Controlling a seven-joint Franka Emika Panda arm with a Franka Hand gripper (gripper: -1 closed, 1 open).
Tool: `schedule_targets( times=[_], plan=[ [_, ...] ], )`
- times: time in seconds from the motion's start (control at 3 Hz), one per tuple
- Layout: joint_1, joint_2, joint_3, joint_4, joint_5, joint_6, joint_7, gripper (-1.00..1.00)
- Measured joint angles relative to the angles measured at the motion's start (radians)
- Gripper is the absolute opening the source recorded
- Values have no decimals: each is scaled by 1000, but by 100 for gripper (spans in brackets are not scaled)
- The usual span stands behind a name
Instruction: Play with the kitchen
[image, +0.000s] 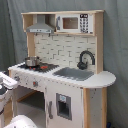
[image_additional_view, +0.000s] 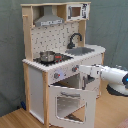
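Whether the jaws are spread or pressed together I cannot tell; the gripper (image_additional_view: 76, 70) sits at the end of the white arm (image_additional_view: 107, 76), a little way out in front of the kitchen (image_additional_view: 60, 60), just under the edge of its worktop and above the oven door (image_additional_view: 70, 103), which hangs open and tilted outward in the second exterior view. The arm comes in from the second exterior view's right. In the first exterior view only a bit of the white arm (image: 7, 82) shows at the first exterior view's left edge, beside the corner of the kitchen.

The kitchen stands on a wooden floor (image_additional_view: 15, 119) in front of a grey curtain (image_additional_view: 10, 50). On its stovetop sits a small pot (image_additional_view: 47, 56), with the sink (image_additional_view: 83, 50) and the black faucet (image_additional_view: 75, 39) further along. Above are the grey hood (image_additional_view: 49, 20) and a toy microwave (image_additional_view: 76, 11) on the upper shelf. Knobs (image_additional_view: 56, 76) sit on the front panel below the stovetop.
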Motion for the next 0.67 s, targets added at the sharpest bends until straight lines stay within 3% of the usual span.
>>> schedule_targets(
  times=[0.67],
  plan=[
    [20, -1, 24, 145, 0, -102, 84, 100]
  ],
)
